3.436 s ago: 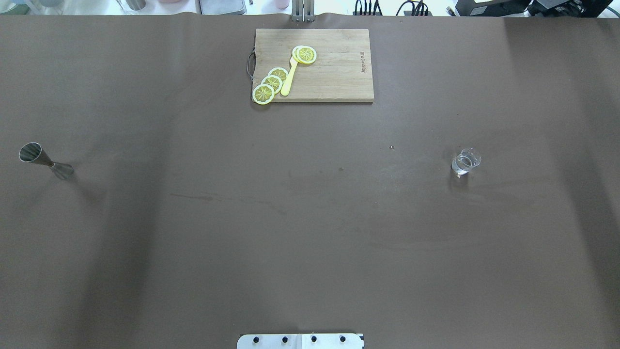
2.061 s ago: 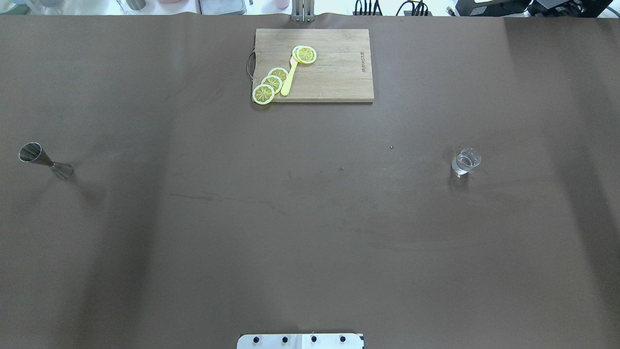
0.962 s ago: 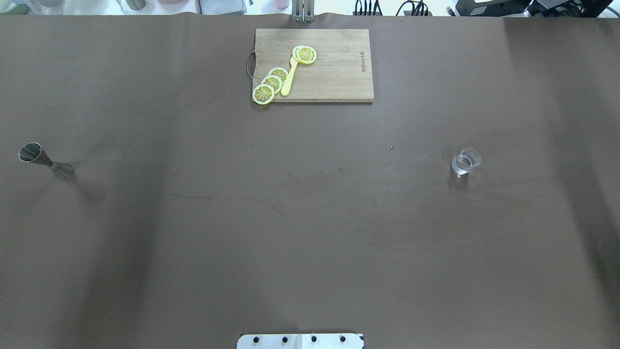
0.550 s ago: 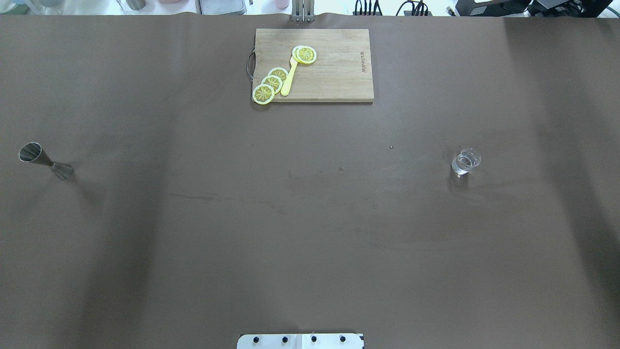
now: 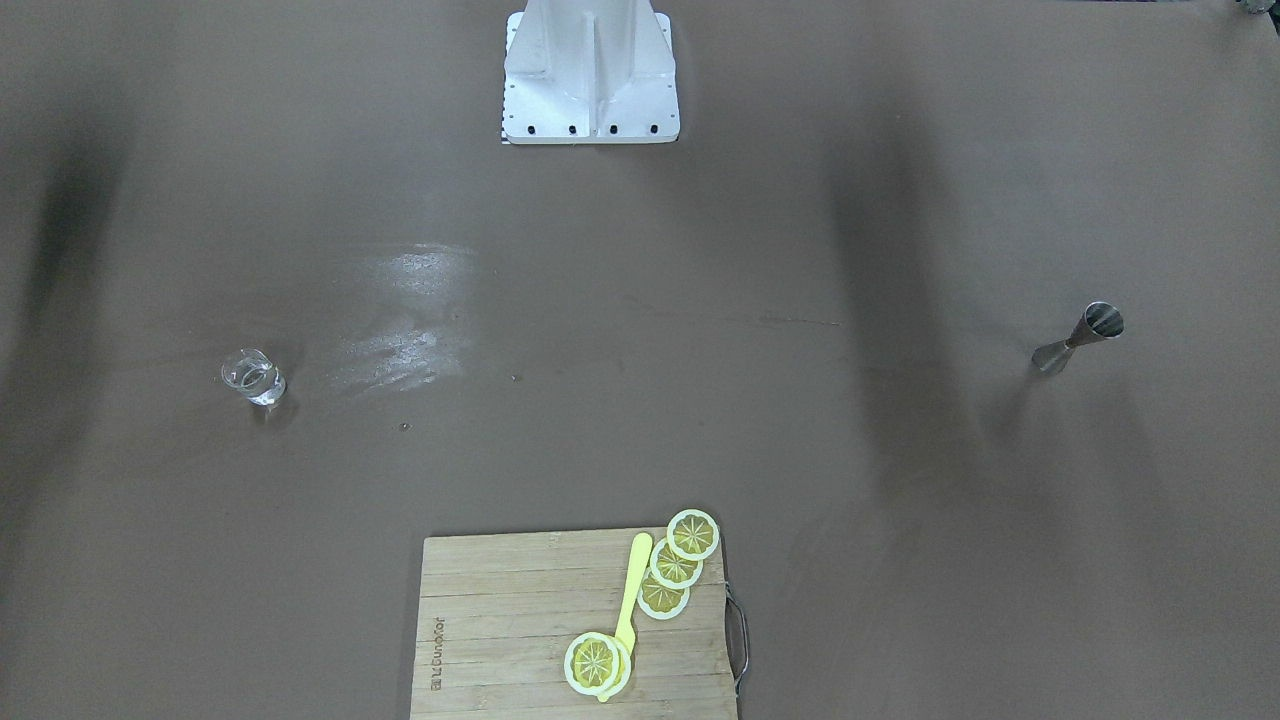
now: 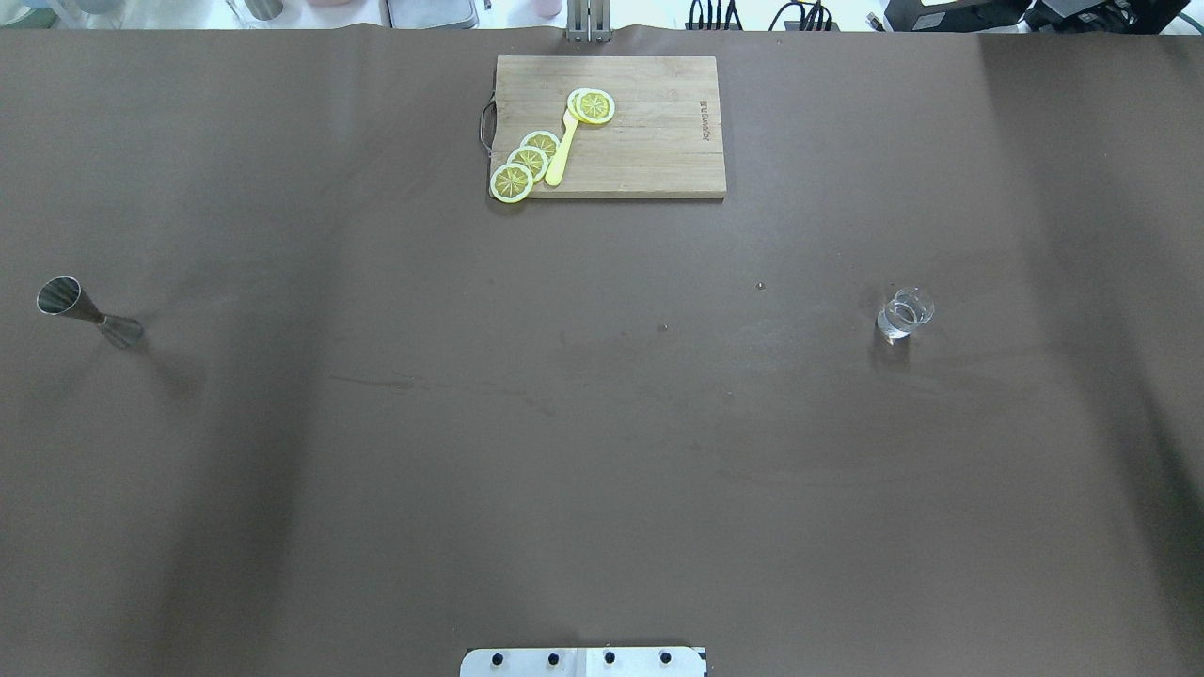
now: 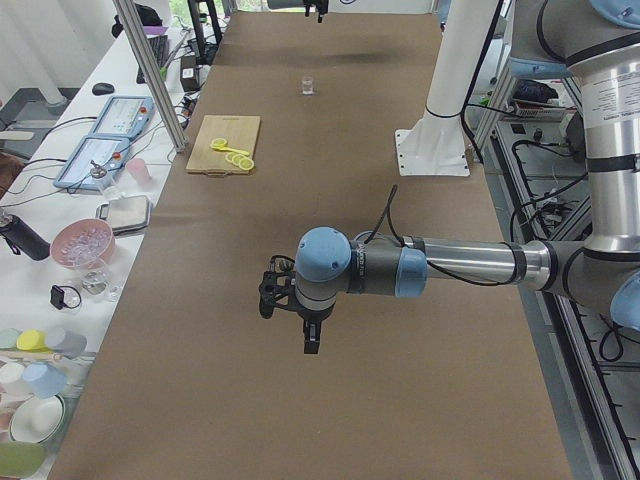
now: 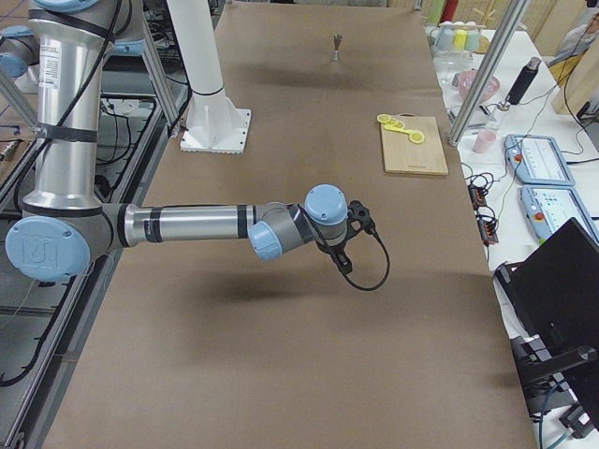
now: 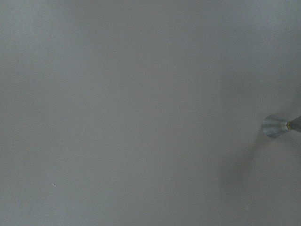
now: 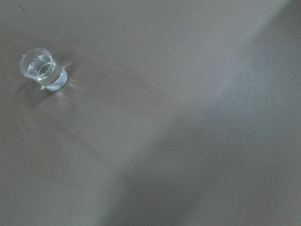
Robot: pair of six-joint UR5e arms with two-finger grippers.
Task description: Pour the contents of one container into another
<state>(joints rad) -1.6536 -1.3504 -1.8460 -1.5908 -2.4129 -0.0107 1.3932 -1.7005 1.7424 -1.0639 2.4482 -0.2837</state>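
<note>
A brown mat covers the whole table [image 6: 602, 423], creased faintly and crossed by broad soft shadows. The front-facing view shows a glossy patch [image 5: 410, 310] on it near the glass cup. Reading the overhead view as a clock, the robot's white base plate [image 6: 583, 661] sits at 6 o'clock. A wooden cutting board [image 6: 649, 141] lies at 12 o'clock by the far edge, carrying lemon slices [image 6: 530, 160] and a yellow utensil [image 6: 562, 155]. Beyond that edge are cables and containers. The side views show a white bench [image 7: 60, 230] with bowls, cups and control boxes, and metal posts beside the table.

The jigger [image 6: 89, 314] stands at 9 o'clock, close to the table's left end. It is upright on one cone with its long axis vertical and the other cone's mouth open upward. The glass cup [image 6: 904, 314] stands at 3 o'clock, well apart from the jigger. It is upright, mouth up, with clear liquid inside, and which way its lip points I cannot tell.

The left gripper [image 7: 308, 335] hangs above the mat, as does the right gripper [image 8: 343, 259]. Each shows only in a side view, so I cannot tell how either's jaws stand. The left wrist camera catches the jigger at 3 o'clock. The right wrist camera has the cup at 10 o'clock.
</note>
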